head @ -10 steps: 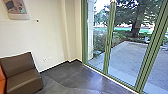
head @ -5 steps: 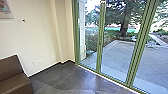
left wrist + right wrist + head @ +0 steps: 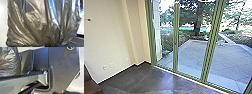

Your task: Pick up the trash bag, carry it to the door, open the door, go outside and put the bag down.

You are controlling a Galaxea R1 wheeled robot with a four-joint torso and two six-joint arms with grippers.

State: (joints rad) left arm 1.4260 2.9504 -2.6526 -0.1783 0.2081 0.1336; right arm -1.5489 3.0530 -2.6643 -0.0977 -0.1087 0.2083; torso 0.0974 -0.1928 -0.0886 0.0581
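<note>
Trash bag [image 3: 37,18], glossy and heavily creased, sits close before the robot's left wrist camera and near the dark plate [image 3: 62,65] of the robot's own body, indoors by a green-framed glass wall [image 3: 176,37] that runs from the center to the right of the head view. Beyond the glass lies the paved yard [image 3: 226,55]; a brown seat [image 3: 90,86] occupies the lower left corner of the frame. The bag looks soft, thin-skinned and slippery, likely to shift and apt to tear on an edge; its weight is unknown, though the long pleats hint at some load. The gathered part, where the folds draw together, is judged the best place to take hold. Whether the left gripper is clenched on it or released cannot be told, nor can the right gripper's state. No brand, label or lettering is legible.
</note>
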